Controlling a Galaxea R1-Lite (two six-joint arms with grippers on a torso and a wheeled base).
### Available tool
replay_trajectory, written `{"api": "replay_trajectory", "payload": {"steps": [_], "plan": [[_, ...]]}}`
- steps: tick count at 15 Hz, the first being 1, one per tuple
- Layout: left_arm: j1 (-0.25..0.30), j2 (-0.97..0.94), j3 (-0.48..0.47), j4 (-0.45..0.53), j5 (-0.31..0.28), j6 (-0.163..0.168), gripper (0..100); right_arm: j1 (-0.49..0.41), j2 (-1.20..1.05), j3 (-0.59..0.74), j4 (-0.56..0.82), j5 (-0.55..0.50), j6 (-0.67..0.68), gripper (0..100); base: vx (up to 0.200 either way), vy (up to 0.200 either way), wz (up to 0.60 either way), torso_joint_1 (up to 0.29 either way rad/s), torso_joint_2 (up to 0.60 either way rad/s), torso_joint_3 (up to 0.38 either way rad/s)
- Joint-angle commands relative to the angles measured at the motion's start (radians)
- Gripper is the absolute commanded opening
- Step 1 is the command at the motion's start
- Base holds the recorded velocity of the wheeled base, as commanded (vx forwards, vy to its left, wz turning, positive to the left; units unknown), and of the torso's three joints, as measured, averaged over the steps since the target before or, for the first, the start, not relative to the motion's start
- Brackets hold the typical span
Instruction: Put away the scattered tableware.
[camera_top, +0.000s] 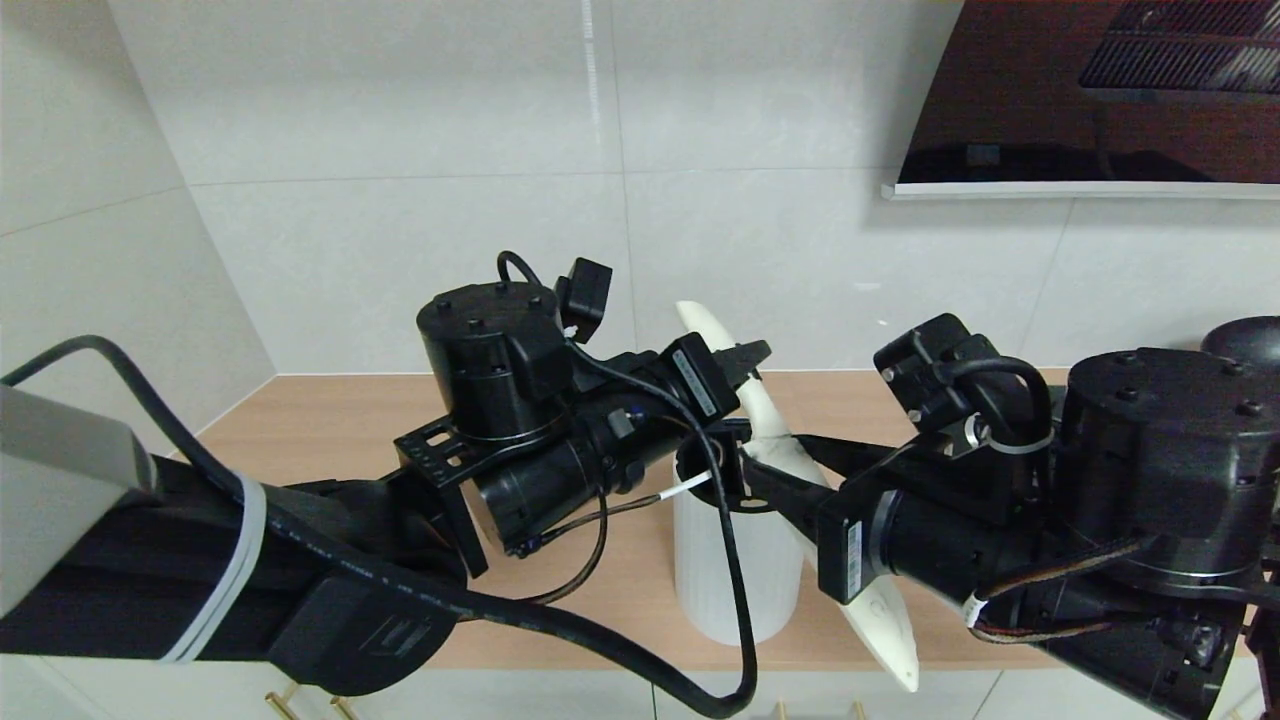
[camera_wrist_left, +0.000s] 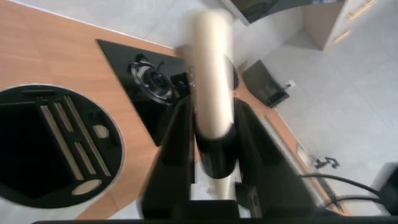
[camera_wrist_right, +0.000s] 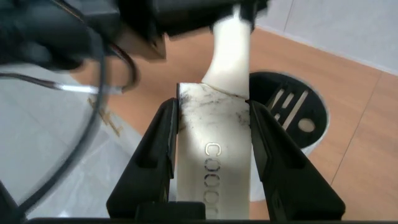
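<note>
Together the left gripper (camera_top: 748, 388) and right gripper (camera_top: 780, 462) clamp the white utensil (camera_top: 880, 612).

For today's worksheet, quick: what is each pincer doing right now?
Left pincer: closed on the white knife.
Right pincer: closed on the same knife.

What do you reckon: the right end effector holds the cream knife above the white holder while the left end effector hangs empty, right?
Not quite. The left end effector is not empty: the left wrist view shows it shut on the knife too. The right end effector does hold it above the white holder.
</note>
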Motion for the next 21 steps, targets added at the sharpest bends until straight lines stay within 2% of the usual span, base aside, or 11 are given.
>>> {"api": "replay_trajectory", "payload": {"steps": [1, 4, 5, 9, 12, 14, 16, 17, 18, 19, 21], "plan": [[0.0, -0.002, 0.001, 0.0, 0.001, 0.0, 0, 0.0, -0.001, -0.003, -0.006, -0.006, 0.0, 0, 0.0, 0.0, 0.0, 0.0, 0.0, 0.0], [0.0, -0.005, 0.0, 0.002, 0.003, 0.0, 0, -0.002, -0.001, -0.004, -0.006, -0.007, 0.0, 0, 0.0, 0.0, 0.0, 0.0, 0.0, 0.0], [-0.001, -0.012, 0.0, 0.002, 0.003, 0.0, 0, -0.002, -0.002, -0.004, -0.006, -0.012, 0.0, 100, 0.0, 0.0, 0.0, 0.0, 0.0, 0.0], [-0.001, -0.06, -0.005, 0.009, 0.017, 0.009, 0, -0.002, -0.02, 0.002, -0.022, -0.01, 0.001, 100, 0.0, 0.0, 0.0, 0.0, 0.0, 0.0], [0.002, -0.115, -0.006, 0.028, 0.047, 0.07, 0, -0.006, -0.07, 0.01, -0.021, -0.012, -0.003, 100, 0.0, 0.0, 0.0, 0.0, 0.0, 0.0], [0.006, -0.163, -0.062, 0.112, 0.15, 0.159, 0, -0.087, -0.114, 0.002, -0.015, -0.01, -0.006, 100, 0.0, 0.0, 0.0, 0.0, 0.0, 0.0], [0.011, -0.167, -0.143, 0.193, 0.294, 0.244, 0, -0.163, -0.134, -0.009, -0.018, -0.002, -0.009, 100, 0.0, 0.0, 0.0, 0.0, 0.0, 0.0], [0.01, -0.166, -0.195, 0.249, 0.402, 0.3, 0, -0.186, -0.149, -0.018, -0.013, -0.002, -0.009, 100, 0.0, 0.0, 0.0, 0.0, 0.0, 0.0], [0.01, -0.164, -0.214, 0.273, 0.443, 0.326, 0, -0.196, -0.152, -0.019, -0.012, -0.002, -0.009, 100, 0.0, 0.0, 0.0, 0.0, 0.0, 0.0], [-0.001, -0.157, -0.21, 0.29, 0.484, 0.394, 0, -0.207, -0.151, -0.021, -0.012, -0.002, -0.009, 100, 0.0, 0.0, 0.0, 0.0, 0.0, 0.0], [-0.006, -0.117, -0.19, 0.276, 0.55, 0.468, 0, -0.213, -0.14, -0.018, -0.012, -0.002, -0.009, 100, 0.0, 0.0, 0.0, 0.0, 0.0, 0.0]]}}
